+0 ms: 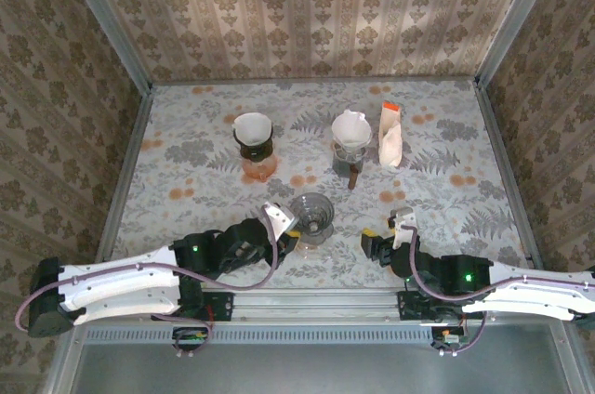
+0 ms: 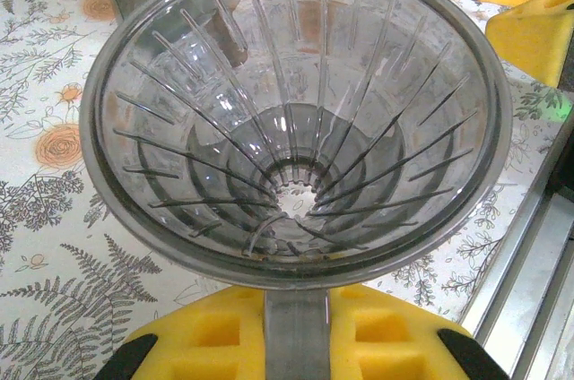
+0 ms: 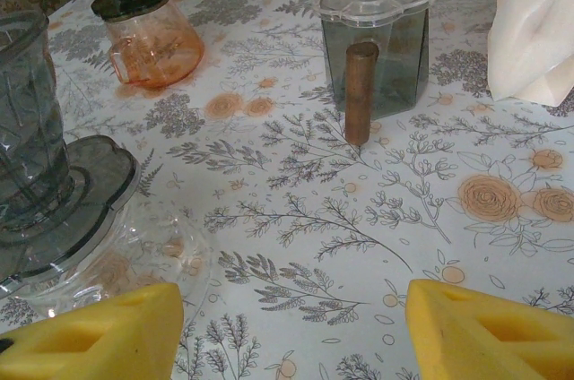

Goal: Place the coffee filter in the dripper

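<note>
The clear grey ribbed dripper stands on a glass server just in front of the arms, and its cone is bare inside. My left gripper is shut on the dripper's handle, which sits between the yellow pads. A stack of white coffee filters leans upright at the back right, and its edge reaches into the right wrist view. My right gripper hovers low over the table to the right of the dripper. It is open with nothing between its fingers.
Two other drippers lined with white paper stand at the back: one on an orange server, one on a grey server with a brown handle. Metal rails run along the table's near edge and its sides.
</note>
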Controlling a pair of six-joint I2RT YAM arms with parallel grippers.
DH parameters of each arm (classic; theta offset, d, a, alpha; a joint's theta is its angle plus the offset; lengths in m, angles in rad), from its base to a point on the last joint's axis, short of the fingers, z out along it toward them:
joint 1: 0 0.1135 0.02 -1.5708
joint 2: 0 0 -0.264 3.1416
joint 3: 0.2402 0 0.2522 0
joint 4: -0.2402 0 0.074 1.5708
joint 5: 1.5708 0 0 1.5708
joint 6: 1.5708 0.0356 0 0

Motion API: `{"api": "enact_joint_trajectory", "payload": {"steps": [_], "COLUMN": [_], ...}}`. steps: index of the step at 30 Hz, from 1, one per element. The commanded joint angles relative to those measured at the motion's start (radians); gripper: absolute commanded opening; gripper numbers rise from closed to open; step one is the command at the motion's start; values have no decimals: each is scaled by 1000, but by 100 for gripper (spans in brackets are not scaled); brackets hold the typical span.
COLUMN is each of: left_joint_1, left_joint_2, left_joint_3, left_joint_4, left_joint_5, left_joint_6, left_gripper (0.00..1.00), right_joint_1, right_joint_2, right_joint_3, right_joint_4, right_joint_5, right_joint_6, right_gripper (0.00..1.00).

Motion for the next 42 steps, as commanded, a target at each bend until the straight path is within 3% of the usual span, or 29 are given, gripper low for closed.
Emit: {"api": "enact_joint_trajectory", "payload": {"steps": [1, 20, 32, 42], "left_joint_1": [-12, -14, -17, -18], "left_joint_2": [-23, -4, -8, -9], "left_joint_3": [8, -3, -7, -7], "left_joint_4": [3, -4, -14, -17], "left_joint_5": [-18, -5, 0, 3], "left_joint_6": [-17, -22, -33, -33], "left_gripper": [0, 0, 19, 24], "right_joint_1": [4, 3, 3, 4], "right_joint_2": [-15, -15, -15, -14], "right_joint_3": [18, 19, 16, 15], "right_joint_4": [-27, -29, -35, -38], "right_joint_5": [35, 34, 58, 65], "right_joint_6": [16, 16, 20, 22], "right_gripper": [68, 69, 69, 69]}}
